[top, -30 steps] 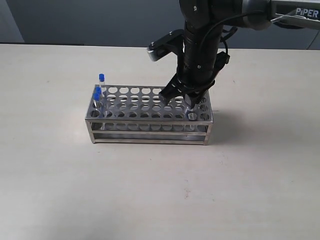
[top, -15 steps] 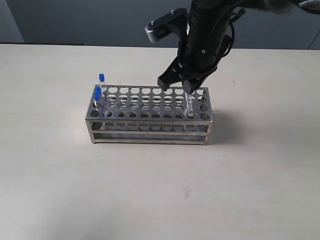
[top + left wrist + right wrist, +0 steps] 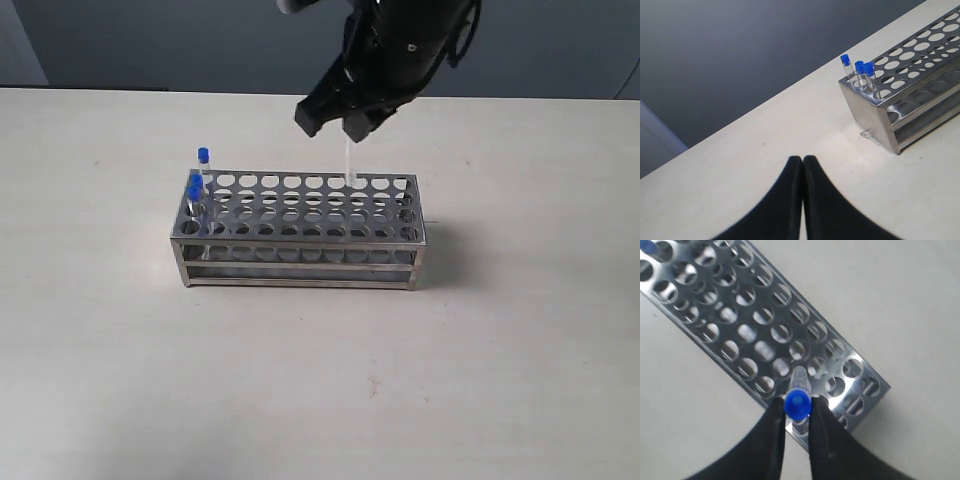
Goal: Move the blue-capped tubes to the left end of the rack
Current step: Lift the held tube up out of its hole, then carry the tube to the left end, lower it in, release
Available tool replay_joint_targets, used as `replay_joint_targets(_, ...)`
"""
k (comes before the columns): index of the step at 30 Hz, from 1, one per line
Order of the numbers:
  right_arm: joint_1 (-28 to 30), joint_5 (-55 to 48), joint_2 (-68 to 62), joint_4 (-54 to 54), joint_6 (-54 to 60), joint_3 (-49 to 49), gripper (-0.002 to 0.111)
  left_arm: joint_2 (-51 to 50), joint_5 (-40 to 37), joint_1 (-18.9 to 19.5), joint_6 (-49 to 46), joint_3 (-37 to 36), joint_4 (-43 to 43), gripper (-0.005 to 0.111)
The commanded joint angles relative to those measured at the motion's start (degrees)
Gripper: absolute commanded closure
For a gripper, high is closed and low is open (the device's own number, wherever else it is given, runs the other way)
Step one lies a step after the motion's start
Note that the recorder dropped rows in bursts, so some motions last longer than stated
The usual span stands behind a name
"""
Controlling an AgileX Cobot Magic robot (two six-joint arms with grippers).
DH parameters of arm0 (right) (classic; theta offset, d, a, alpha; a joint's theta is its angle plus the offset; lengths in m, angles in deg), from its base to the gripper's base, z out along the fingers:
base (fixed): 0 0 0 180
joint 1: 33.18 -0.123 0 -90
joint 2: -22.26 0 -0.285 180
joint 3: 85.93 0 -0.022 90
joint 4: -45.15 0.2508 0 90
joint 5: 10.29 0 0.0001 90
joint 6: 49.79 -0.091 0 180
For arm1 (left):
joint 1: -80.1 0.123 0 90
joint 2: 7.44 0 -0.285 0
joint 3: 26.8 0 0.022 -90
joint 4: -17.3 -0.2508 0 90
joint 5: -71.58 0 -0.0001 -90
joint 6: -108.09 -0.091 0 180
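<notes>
A thin clear blue-capped tube (image 3: 350,165) is clamped in the right gripper (image 3: 797,412) above the shiny perforated steel rack (image 3: 300,243); three more (image 3: 197,185) are seated at its nine o'clock end. The left gripper (image 3: 802,165) is pressed together.

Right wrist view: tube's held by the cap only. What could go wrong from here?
1. The right gripper pinches the thin clear blue-capped tube only at its cap; it may tilt or slip during travel.
2. Its lower end hangs near the shiny perforated steel rack; a low traverse could snag a hole.
3. Three blue-capped tubes crowd the left end; the fingers could knock them on insertion.
</notes>
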Motion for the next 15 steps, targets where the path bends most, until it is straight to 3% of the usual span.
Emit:
replay_joint_targets(1,-3.79,5.97,0.63,4.54,4.33,-1.99,0.109,-0.20,0.25,-0.22,0.28,0.30,0.24,0.106)
replay_joint_targets(5,-7.42,8.83,-2.35,13.50,9.14,-3.86,0.109,-0.20,0.25,-0.22,0.28,0.30,0.24,0.106)
replay_joint_targets(15,-9.38,0.54,-15.75,14.00,10.13,-19.80,0.109,-0.20,0.35,-0.22,0.28,0.30,-0.08,0.106)
